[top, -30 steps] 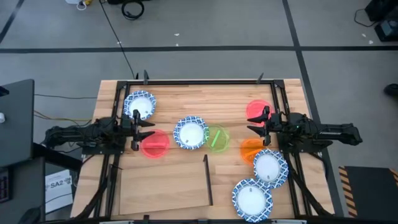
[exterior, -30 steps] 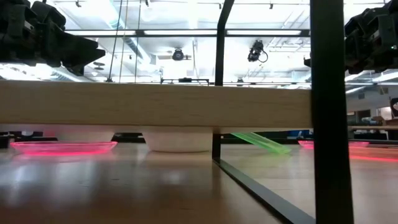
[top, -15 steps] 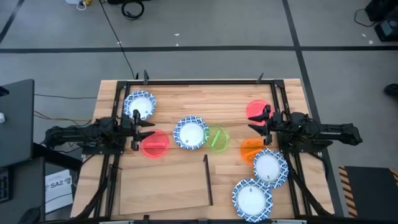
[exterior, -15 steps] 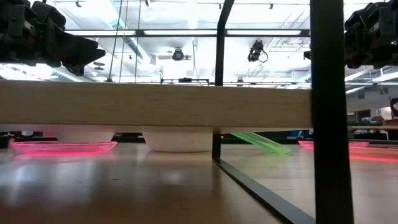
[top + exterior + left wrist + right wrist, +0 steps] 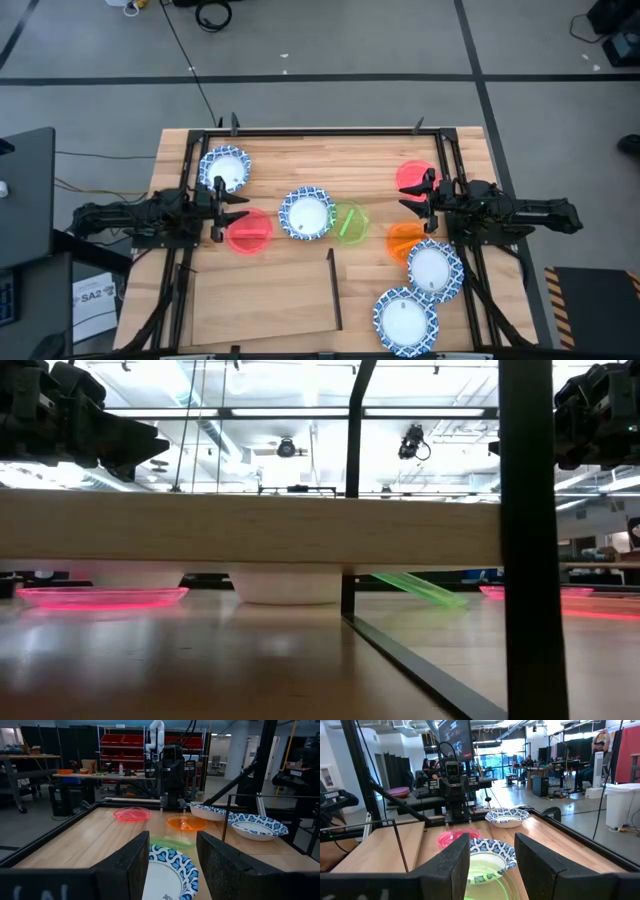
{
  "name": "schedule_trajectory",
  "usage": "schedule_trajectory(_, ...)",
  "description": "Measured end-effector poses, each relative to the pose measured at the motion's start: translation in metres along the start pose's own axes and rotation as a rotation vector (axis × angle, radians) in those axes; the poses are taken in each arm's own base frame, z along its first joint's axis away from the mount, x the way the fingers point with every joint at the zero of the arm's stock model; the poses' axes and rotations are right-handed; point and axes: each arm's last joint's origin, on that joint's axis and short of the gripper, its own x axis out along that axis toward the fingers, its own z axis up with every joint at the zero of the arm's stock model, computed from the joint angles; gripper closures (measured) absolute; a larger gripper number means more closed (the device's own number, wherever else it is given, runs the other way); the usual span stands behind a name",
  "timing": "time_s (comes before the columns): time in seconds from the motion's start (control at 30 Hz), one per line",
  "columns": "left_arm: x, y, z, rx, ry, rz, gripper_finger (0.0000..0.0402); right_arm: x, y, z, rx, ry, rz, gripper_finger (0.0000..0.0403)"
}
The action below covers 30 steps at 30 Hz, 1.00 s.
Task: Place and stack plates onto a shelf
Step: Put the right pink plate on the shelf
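Hovering empty, left gripper (image 5: 220,209) and right gripper (image 5: 422,197) both spread; green plate (image 5: 349,223) tilts against blue plate (image 5: 306,213) mid-table, may slip if nudged.

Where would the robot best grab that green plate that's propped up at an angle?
Probably by the raised rim of the green plate. It leans on the middle blue-and-white plate, so that edge stands clear of the tabletop, as the low view shows. The open right end effector could come from its own side and pinch it.

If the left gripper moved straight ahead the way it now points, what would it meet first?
Probably the blue-rimmed plate at the table's middle: it lies straight ahead of the open left gripper, though the gripper may pass above it.
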Motion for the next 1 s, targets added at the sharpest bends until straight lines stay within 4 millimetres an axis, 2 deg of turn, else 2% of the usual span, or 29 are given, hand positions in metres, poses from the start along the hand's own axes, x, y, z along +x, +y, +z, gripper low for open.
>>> schedule_trajectory(0.27, 0.000, 0.000, 0.000, 0.000, 0.000, 0.000, 0.0230, 0.000, 0.000, 0.003, -0.031, -0.034, 0.007, 0.0235)
schedule_trajectory(0.47, 0.000, 0.000, 0.000, 0.000, 0.000, 0.000, 0.0230, -0.001, 0.003, 0.012, -0.102, -0.120, 0.087, 0.0220)
schedule_trajectory(0.73, 0.000, 0.000, 0.000, 0.000, 0.000, 0.000, 0.0230, -0.001, 0.002, 0.013, -0.101, -0.133, 0.046, 0.0216)
schedule_trajectory(0.83, 0.000, 0.000, 0.000, 0.000, 0.000, 0.000, 0.0230, -0.001, 0.002, 0.014, -0.100, -0.144, 0.031, 0.0203)
schedule_trajectory(1.0, 0.000, 0.000, 0.000, 0.000, 0.000, 0.000, 0.0230, -0.002, 0.001, 0.017, -0.095, -0.178, -0.019, 0.0157)
